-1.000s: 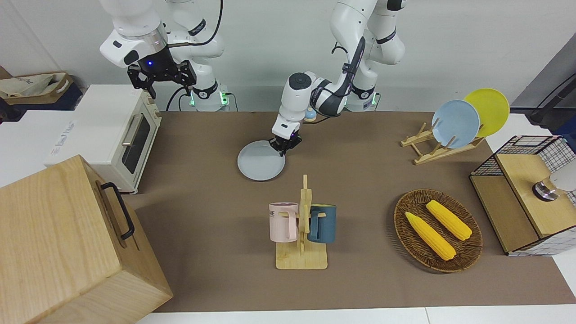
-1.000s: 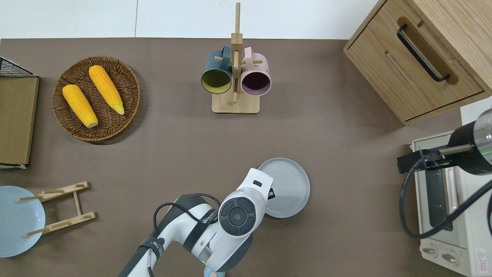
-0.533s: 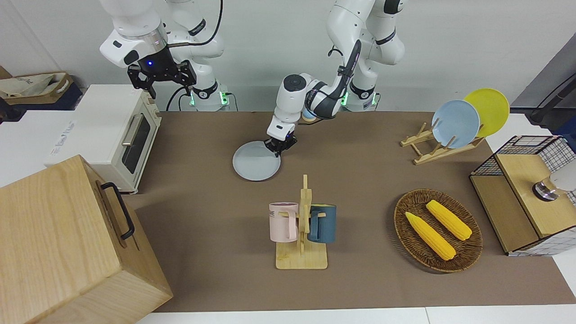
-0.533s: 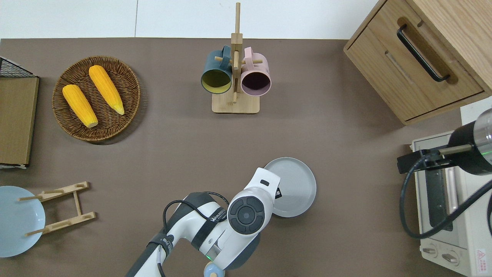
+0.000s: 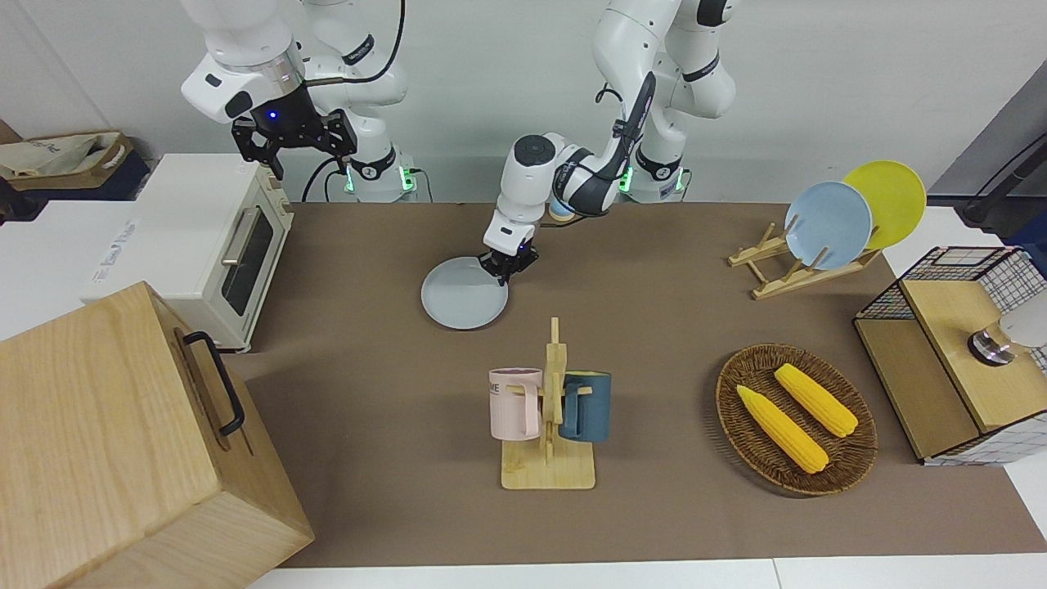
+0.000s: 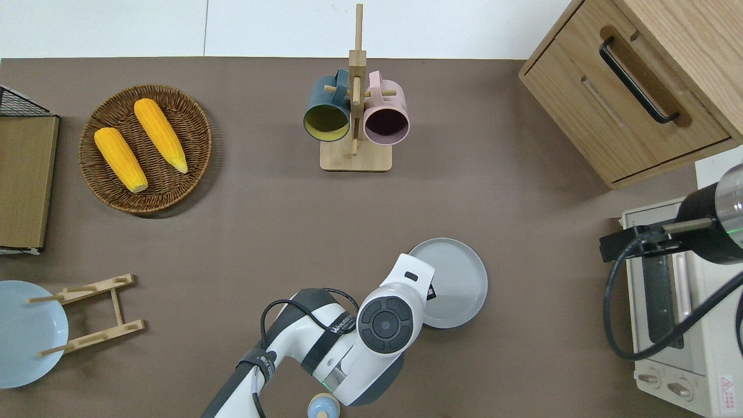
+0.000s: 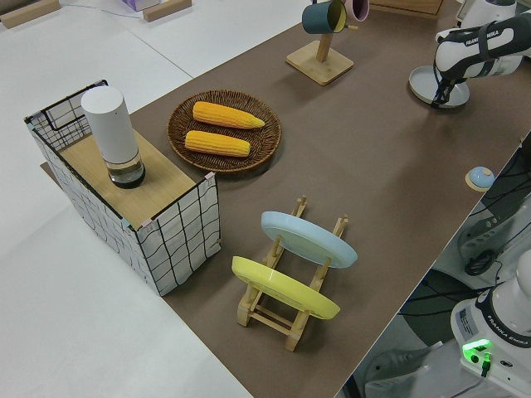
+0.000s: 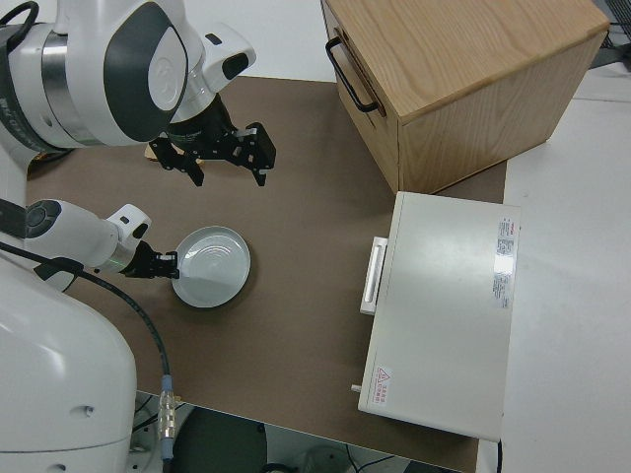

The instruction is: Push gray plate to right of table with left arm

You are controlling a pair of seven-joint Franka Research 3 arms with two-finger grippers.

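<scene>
The gray plate (image 5: 458, 296) lies flat on the brown table (image 5: 654, 327), near the robots' edge and about midway along it; it also shows in the overhead view (image 6: 455, 281) and the right side view (image 8: 212, 266). My left gripper (image 5: 502, 270) is low, its shut fingertips against the plate's rim on the side toward the left arm's end. From overhead the left gripper (image 6: 428, 290) is mostly hidden under its wrist. My right gripper (image 5: 293, 141) is parked, fingers open and empty.
A toaster oven (image 5: 214, 245) and a wooden cabinet (image 5: 123, 442) stand at the right arm's end. A mug rack (image 5: 546, 409) stands farther from the robots than the plate. A corn basket (image 5: 795, 417) and a plate rack (image 5: 806, 266) are toward the left arm's end.
The left gripper has slid toward the right arm's end of the table, and the gray plate has moved with it the same way. The right arm has not moved.
</scene>
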